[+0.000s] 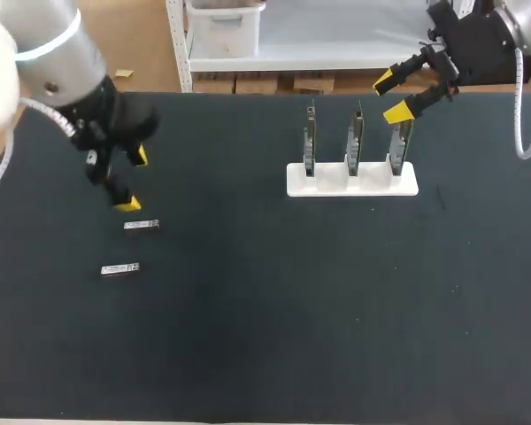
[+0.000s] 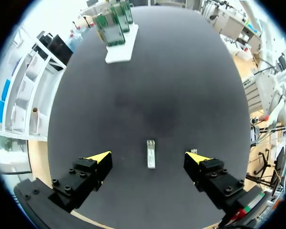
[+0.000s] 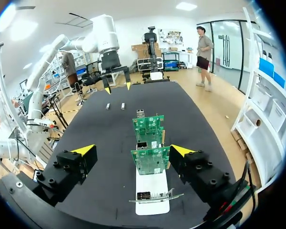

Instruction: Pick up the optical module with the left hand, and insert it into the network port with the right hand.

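Observation:
Two small silver optical modules [image 1: 142, 225] [image 1: 120, 268] lie flat on the dark table at the left. My left gripper [image 1: 133, 180] hangs open just behind the farther one. In the left wrist view one module [image 2: 151, 154] lies on the mat between the open fingers, untouched; the second module [image 2: 194, 151] peeks out beside one fingertip. At the back right a white stand [image 1: 352, 188] holds three upright green boards [image 3: 150, 160] with metal network ports [image 3: 142, 145]. My right gripper [image 1: 391, 97] is open, above and behind the stand's right end, holding nothing.
The stand [image 3: 152, 191] sits directly ahead of my right gripper [image 3: 132, 150], boards lined up one behind another. Across the mat the right wrist view shows both modules [image 3: 107, 106] under my left gripper [image 3: 117, 86]. Dark mat covers the whole table.

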Controlling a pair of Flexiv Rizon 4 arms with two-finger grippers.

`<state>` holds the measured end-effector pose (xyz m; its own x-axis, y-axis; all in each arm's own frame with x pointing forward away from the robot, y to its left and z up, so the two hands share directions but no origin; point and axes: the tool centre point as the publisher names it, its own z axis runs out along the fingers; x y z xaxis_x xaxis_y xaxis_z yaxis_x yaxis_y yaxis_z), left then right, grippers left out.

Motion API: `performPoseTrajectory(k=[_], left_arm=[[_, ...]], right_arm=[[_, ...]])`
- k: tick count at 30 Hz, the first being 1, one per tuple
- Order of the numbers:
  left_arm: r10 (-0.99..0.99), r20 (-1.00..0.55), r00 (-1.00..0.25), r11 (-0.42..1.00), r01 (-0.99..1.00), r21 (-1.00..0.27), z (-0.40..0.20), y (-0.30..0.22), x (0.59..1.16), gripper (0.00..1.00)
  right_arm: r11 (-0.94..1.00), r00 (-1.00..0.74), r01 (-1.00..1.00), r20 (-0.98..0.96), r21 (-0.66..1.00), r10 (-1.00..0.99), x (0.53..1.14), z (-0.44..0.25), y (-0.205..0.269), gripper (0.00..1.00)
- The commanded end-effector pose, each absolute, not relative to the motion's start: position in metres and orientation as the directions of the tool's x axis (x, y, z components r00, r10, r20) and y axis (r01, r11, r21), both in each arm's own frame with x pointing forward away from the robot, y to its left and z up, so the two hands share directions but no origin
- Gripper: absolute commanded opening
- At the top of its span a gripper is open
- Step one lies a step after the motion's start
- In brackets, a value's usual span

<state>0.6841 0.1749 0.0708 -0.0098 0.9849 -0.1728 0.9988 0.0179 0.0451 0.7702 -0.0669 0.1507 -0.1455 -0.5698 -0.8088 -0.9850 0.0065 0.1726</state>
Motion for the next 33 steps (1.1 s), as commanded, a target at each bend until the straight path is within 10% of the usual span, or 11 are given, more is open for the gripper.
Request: performPoseTrajectory(k=[1, 33], left_arm=[[0.988, -0.152, -0.018, 0.027, 0.998, 0.059, 0.061, 0.179, 0.674, 1.00], [0.991, -0.059, -0.119, 0.118, 0.993, -0.011, -0.004, 0.196, 0.669, 1.00]], right_arm=[[0.010, -0.144, -0.986, -0.810, 0.169, -0.569, 0.768, 0.151, -0.067, 1.00], [0.010, -0.144, -0.986, -0.810, 0.169, -0.569, 0.768, 0.151, -0.067, 1.00]])
